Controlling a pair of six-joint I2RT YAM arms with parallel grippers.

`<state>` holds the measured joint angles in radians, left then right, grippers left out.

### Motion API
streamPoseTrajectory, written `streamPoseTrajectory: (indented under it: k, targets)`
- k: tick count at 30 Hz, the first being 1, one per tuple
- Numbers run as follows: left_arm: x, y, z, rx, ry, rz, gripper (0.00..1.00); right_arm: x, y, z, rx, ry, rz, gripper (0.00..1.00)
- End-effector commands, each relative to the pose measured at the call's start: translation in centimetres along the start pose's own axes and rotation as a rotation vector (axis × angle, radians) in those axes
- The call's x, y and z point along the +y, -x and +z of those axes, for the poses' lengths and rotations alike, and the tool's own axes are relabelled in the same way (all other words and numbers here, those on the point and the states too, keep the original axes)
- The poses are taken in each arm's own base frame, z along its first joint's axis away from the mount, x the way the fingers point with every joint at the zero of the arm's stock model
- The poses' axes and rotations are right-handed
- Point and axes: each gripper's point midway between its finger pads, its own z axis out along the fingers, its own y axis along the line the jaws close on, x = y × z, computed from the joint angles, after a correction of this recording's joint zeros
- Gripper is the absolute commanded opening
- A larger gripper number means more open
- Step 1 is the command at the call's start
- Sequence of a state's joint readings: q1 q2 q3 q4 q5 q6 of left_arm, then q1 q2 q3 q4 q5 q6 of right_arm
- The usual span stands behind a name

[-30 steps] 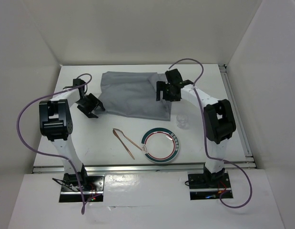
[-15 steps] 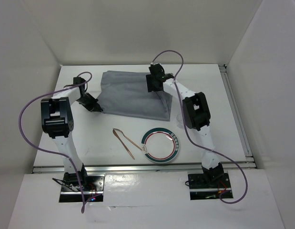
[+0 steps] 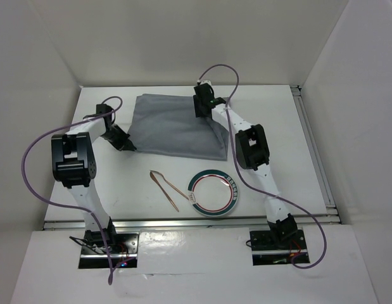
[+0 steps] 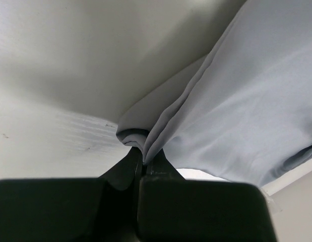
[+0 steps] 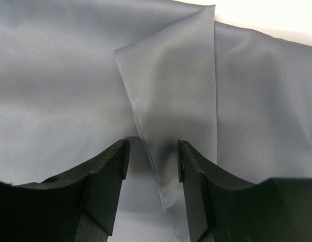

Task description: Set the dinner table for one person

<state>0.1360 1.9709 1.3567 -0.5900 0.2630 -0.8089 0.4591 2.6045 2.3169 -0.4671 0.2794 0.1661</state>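
A grey cloth (image 3: pixel 180 126) lies rumpled on the white dinner table (image 3: pixel 290 126) at the back. My left gripper (image 3: pixel 124 142) is at the cloth's near-left corner. In the left wrist view the gripper (image 4: pixel 143 154) is shut on a bunched fold of the cloth (image 4: pixel 246 111), just above the table (image 4: pixel 55 75). My right gripper (image 3: pixel 202 106) hovers over the cloth's far right part. In the right wrist view that gripper (image 5: pixel 152 156) is open, its fingers (image 5: pixel 113 166) standing either side of a folded-over flap (image 5: pixel 171 85) of the cloth (image 5: pixel 55 75).
A white plate (image 3: pixel 213 192) with a green and red rim lies near the front, right of centre. Wooden tongs (image 3: pixel 168 187) lie just left of it. White walls enclose the table on three sides, and a metal rail (image 3: pixel 316 158) runs along the right edge.
The left gripper shut on the cloth's near-left corner. The right arm stretched from the cloth's right side to its far edge, and its jaws narrowed around the flap.
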Motion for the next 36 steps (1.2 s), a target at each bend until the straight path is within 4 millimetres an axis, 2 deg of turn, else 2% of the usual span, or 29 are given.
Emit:
streamPoseTrajectory:
  k: [1, 3, 6, 7, 8, 9, 10, 11, 12, 13, 15, 17, 19, 23, 24, 25, 27, 28, 29, 30, 32, 33, 35, 36]
  targets:
    - [-0.8, 0.3, -1.8, -0.034, -0.041, 0.050, 0.00, -0.7, 3.1, 0.0, -0.090, -0.018, 0.016, 0.53]
    - [-0.8, 0.3, -1.8, -0.034, -0.041, 0.050, 0.00, -0.6, 2.7, 0.6, -0.084, -0.019, 0.014, 0.53]
    - [-0.8, 0.1, -2.0, -0.035, -0.042, 0.050, 0.00, -0.7, 3.2, 0.4, -0.097, -0.025, 0.018, 0.42]
    - [-0.9, 0.2, -2.3, -0.041, -0.048, 0.053, 0.00, -0.7, 4.0, -0.2, -0.111, -0.023, 0.022, 0.35]
    - [-0.9, 0.2, -2.3, -0.041, -0.048, 0.053, 0.00, -1.4, 4.2, -0.3, -0.111, -0.030, 0.043, 0.22]
    - [-0.8, 0.3, -2.2, -0.048, -0.040, 0.053, 0.00, -2.0, 4.4, -0.4, -0.112, -0.028, 0.050, 0.15]
    - [-0.5, 0.1, -2.1, -0.042, -0.034, 0.050, 0.00, -2.4, 6.0, -1.4, -0.143, -0.018, 0.079, 0.07]
    - [-0.4, 0.0, -2.4, -0.047, -0.026, 0.049, 0.00, -2.9, 6.4, -1.8, -0.148, -0.014, 0.099, 0.00]
    - [-0.2, 0.0, -2.5, -0.054, -0.018, 0.049, 0.00, -3.9, 6.8, -1.9, -0.145, 0.000, 0.132, 0.00]
    - [-0.2, 0.0, -2.5, -0.054, -0.018, 0.049, 0.00, -4.6, 8.1, -2.9, -0.167, 0.012, 0.156, 0.00]
    - [0.0, -0.1, -2.6, -0.061, -0.012, 0.049, 0.00, -5.3, 8.9, -3.3, -0.174, 0.051, 0.183, 0.00]
    - [-0.2, 0.0, -3.0, -0.069, -0.019, 0.052, 0.00, -6.4, 8.9, -3.5, -0.167, 0.060, 0.194, 0.00]
    - [-0.2, 0.0, -3.0, -0.069, -0.019, 0.052, 0.00, -6.5, 9.0, -3.5, -0.163, 0.080, 0.206, 0.00]
    - [-0.2, 0.0, -3.0, -0.069, -0.019, 0.043, 0.00, -7.1, 9.8, -5.6, -0.177, 0.119, 0.269, 0.00]
    - [-0.2, 0.0, -3.0, -0.069, -0.019, 0.043, 0.00, -7.8, 9.9, -5.8, -0.183, 0.124, 0.288, 0.00]
    - [-0.2, 0.0, -3.0, -0.069, -0.019, 0.043, 0.00, -7.6, 9.8, -6.0, -0.184, 0.139, 0.296, 0.00]
    - [0.1, -0.2, -2.8, -0.062, -0.013, 0.040, 0.00, -8.8, 9.4, -5.8, -0.175, 0.131, 0.320, 0.00]
    - [0.1, -0.2, -2.8, -0.062, -0.013, 0.040, 0.00, -9.2, 10.2, -6.1, -0.192, 0.139, 0.325, 0.00]
    - [0.1, -0.2, -2.8, -0.062, -0.013, 0.040, 0.00, -9.1, 8.9, -5.1, -0.151, 0.131, 0.332, 0.00]
    - [0.1, -0.2, -2.8, -0.062, -0.013, 0.040, 0.00, -9.1, 8.7, -4.9, -0.143, 0.130, 0.331, 0.00]
    - [-0.2, -0.2, -2.8, -0.063, -0.026, 0.043, 0.00, -9.6, 8.1, -4.3, -0.119, 0.119, 0.361, 0.12]
    - [-0.2, -0.2, -2.8, -0.063, -0.026, 0.043, 0.00, -9.8, 7.8, -4.3, -0.107, 0.100, 0.371, 0.12]
    - [-0.1, -0.4, -2.9, -0.063, -0.026, 0.043, 0.01, -10.6, 7.2, -4.2, -0.102, 0.051, 0.404, 0.09]
    - [-0.5, -0.6, -3.2, -0.067, -0.033, 0.065, 0.04, -10.8, 7.5, -4.8, -0.108, 0.043, 0.405, 0.01]
